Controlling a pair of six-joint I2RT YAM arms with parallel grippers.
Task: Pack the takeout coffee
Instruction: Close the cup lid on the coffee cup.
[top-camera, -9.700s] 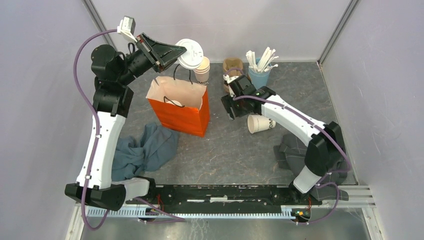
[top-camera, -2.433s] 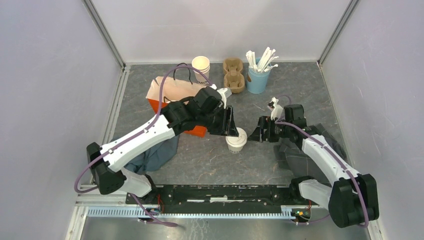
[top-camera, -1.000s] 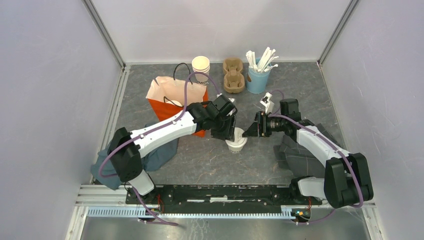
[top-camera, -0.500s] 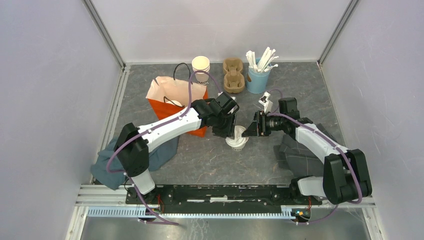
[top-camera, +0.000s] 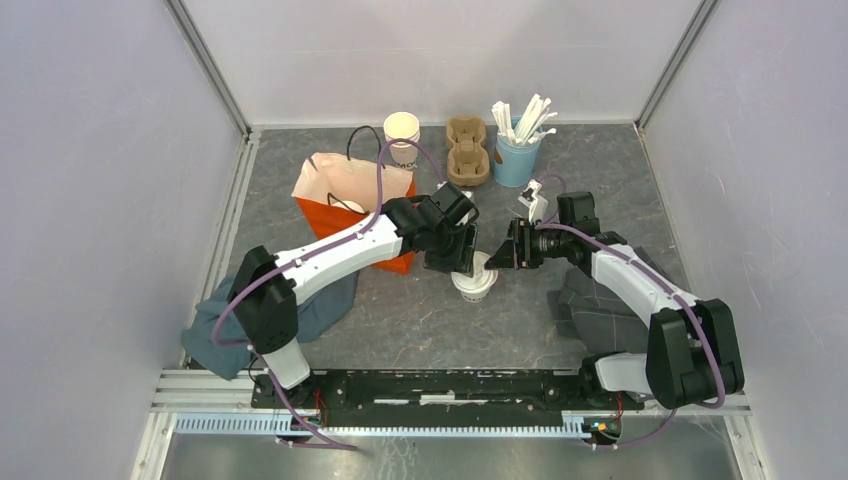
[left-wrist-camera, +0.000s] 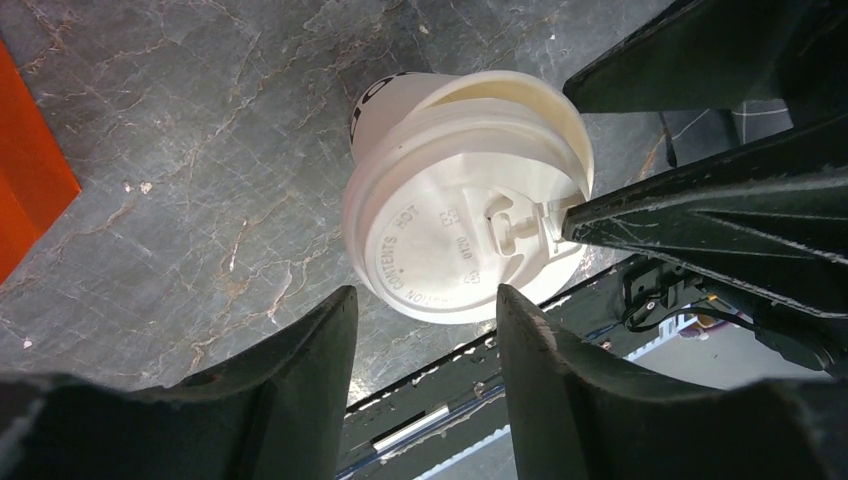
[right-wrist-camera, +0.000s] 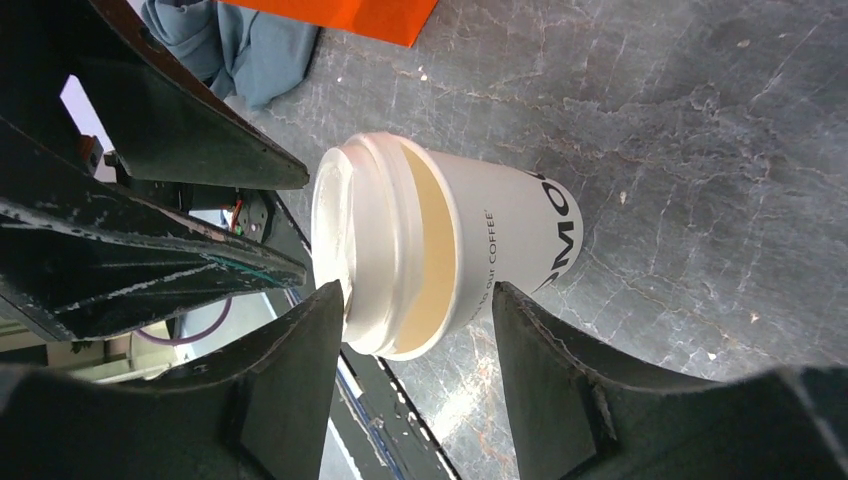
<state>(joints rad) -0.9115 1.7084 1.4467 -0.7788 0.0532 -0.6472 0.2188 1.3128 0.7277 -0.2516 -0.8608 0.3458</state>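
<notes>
One takeout coffee cup (top-camera: 473, 286) stands upright in the middle of the table. Its white sip lid (left-wrist-camera: 455, 245) sits crooked, and the cream rim (left-wrist-camera: 535, 95) shows on one side. My left gripper (top-camera: 461, 262) hovers just above the lid, open, with nothing between its fingers (left-wrist-camera: 300, 370). My right gripper (top-camera: 498, 258) comes in from the right at lid height, also open. In the right wrist view its fingers straddle the top of the cup (right-wrist-camera: 500, 245), and one fingertip (right-wrist-camera: 325, 320) touches the lid's edge (right-wrist-camera: 360, 250).
An orange paper bag (top-camera: 360, 215) stands open left of the cup. At the back are a stack of lidless cups (top-camera: 402, 133), a cardboard carrier (top-camera: 467, 150) and a blue tub of stirrers (top-camera: 517, 150). Cloths lie at left (top-camera: 290, 300) and right (top-camera: 600, 305).
Both grippers have stayed at the cup over the last second, and the left one's jaws have widened a little. The lid now sits tilted. Earlier the cup lay on its side, lidless.
</notes>
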